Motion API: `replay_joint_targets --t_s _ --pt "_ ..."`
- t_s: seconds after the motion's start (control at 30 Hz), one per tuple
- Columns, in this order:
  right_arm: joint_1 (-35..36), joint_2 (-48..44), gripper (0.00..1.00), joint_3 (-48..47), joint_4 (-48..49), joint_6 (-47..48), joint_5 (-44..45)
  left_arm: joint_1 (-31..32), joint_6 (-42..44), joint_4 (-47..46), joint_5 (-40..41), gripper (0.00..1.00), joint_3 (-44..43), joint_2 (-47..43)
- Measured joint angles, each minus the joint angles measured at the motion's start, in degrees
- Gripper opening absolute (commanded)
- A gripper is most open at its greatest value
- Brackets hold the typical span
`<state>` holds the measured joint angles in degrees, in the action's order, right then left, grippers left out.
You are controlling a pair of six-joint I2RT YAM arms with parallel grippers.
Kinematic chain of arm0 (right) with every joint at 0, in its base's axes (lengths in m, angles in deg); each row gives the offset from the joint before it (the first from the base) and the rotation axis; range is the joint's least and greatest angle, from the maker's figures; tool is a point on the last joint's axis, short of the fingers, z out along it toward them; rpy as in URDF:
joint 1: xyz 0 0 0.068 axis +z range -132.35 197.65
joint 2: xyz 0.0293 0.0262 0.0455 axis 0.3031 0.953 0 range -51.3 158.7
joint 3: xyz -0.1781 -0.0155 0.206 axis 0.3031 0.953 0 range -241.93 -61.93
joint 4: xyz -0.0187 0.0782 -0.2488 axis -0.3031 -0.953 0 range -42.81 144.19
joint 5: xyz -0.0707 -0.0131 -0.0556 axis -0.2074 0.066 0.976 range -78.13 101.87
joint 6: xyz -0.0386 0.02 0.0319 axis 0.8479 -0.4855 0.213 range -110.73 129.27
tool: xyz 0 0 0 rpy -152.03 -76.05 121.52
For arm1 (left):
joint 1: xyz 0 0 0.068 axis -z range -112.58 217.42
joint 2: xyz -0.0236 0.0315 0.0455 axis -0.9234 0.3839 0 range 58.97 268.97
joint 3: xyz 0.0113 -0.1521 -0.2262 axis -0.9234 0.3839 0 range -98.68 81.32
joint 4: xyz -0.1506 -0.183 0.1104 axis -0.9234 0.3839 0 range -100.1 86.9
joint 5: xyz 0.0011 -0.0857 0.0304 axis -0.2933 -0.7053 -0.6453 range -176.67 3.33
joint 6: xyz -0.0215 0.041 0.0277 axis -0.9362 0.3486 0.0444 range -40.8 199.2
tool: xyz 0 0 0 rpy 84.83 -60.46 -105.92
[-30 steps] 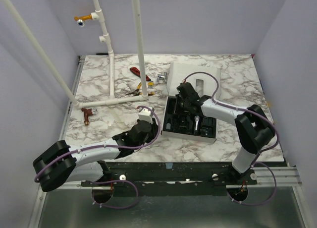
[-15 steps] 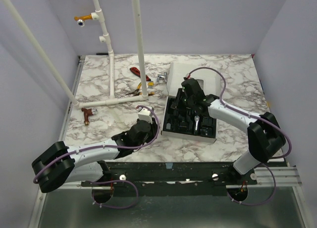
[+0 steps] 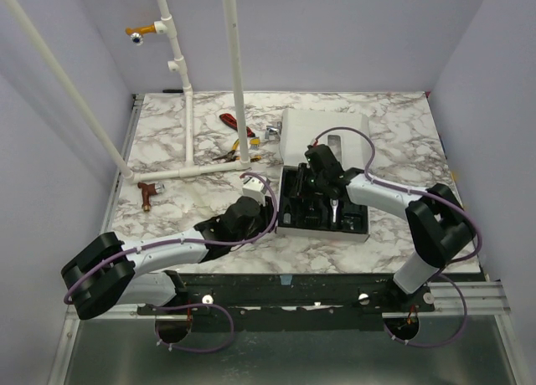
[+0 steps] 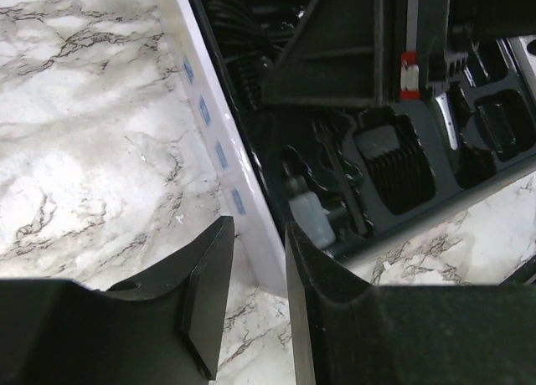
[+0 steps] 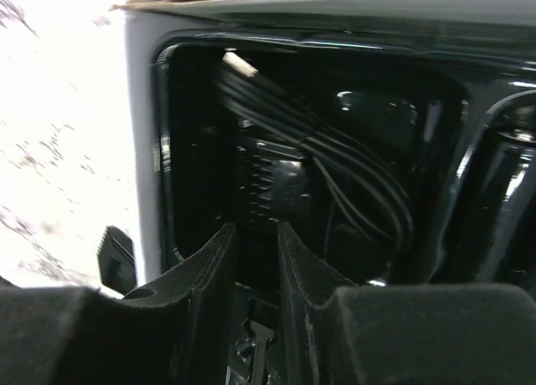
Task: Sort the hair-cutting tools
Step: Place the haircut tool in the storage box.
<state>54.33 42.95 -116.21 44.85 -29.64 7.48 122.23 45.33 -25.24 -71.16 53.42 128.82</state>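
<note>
On our marble table [image 3: 167, 142] sits the white box [image 3: 322, 125]. Its black tray [image 3: 352, 226] holds the guards [image 4: 394, 163] in their slots. Our left claw [image 4: 260, 234] straddles the box's white wall. Our right claw [image 5: 255, 230] is down over a ribbed piece [image 5: 268, 184] in the tray. We cannot tell whether either claw grips.
</note>
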Motion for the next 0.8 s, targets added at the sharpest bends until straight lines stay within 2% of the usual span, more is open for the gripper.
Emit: replay_joint_targets --t_s 0.27,0.5,0.7,0.8 --pt "0.24 -7.23 0.29 9.97 2.05 -0.04 -2.64 -0.11 0.02 0.74 0.02 0.33 0.57 -1.07" --pt "0.74 -13.20 0.30 14.84 1.77 -0.02 -2.82 -0.11 -0.11 1.29 0.09 0.33 2.99 -3.93" --pt "1.25 -18.03 0.49 16.74 -0.87 -0.57 -1.97 -0.11 -0.20 1.16 0.09 0.33 4.92 -6.14" --pt "1.38 -20.65 0.51 16.20 -2.86 -0.68 0.90 -0.11 -0.20 1.05 0.09 0.33 5.33 -6.36"
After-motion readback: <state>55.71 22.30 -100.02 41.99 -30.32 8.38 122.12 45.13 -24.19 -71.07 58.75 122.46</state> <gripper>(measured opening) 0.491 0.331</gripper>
